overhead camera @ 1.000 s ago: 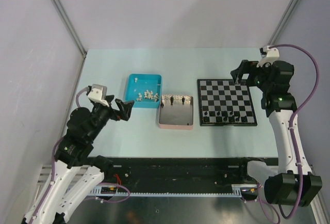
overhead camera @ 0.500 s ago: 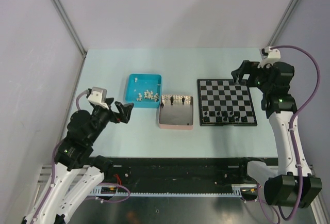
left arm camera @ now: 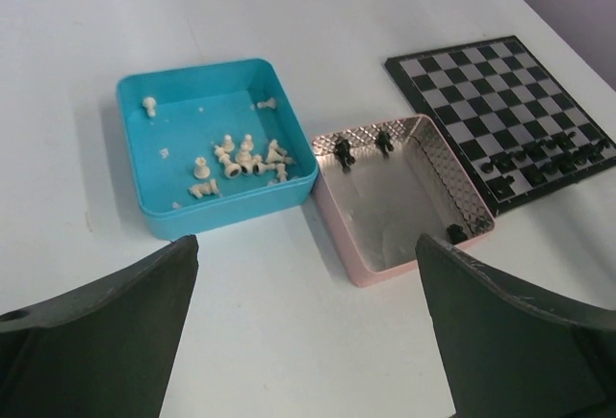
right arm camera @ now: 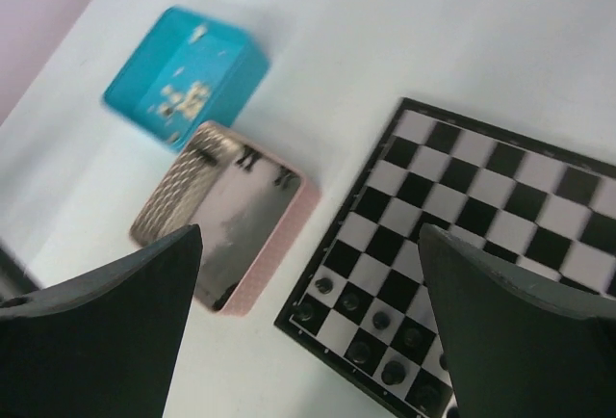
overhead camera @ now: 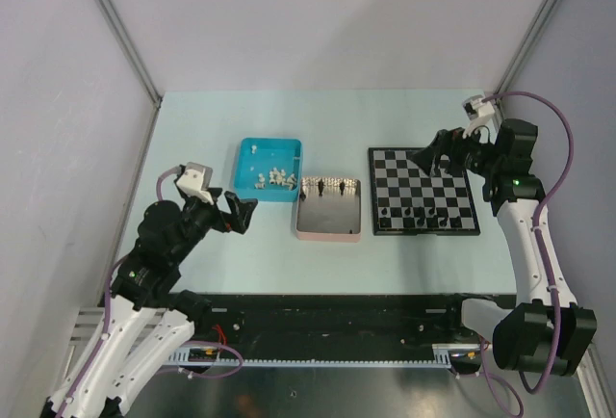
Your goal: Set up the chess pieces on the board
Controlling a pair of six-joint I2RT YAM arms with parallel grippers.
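— Where does the board [overhead camera: 409,175] lie?
— Flat on the surface [overhead camera: 202,124], toward its right edge, about halfway between the near and far edges.

— And the pieces?
— A group of black pieces [overhead camera: 424,216] stands on the board's two near rows. The far rows are bare. The white pieces [left arm camera: 241,160] lie in a loose heap in the blue tray [overhead camera: 246,148], left of the surface's middle. A few more black ones stand inside the pink tray [overhead camera: 328,236], three near its far wall and one in a near corner.

— How do the trays sit?
— The pink tray lies between the blue tray and the board, just beside each.

— The arms?
— The left tool [overhead camera: 243,214] hangs above the surface toward its left edge, fingers spread wide, holding nothing. The right tool [overhead camera: 430,158] hovers over the board's far right part, likewise spread and empty.
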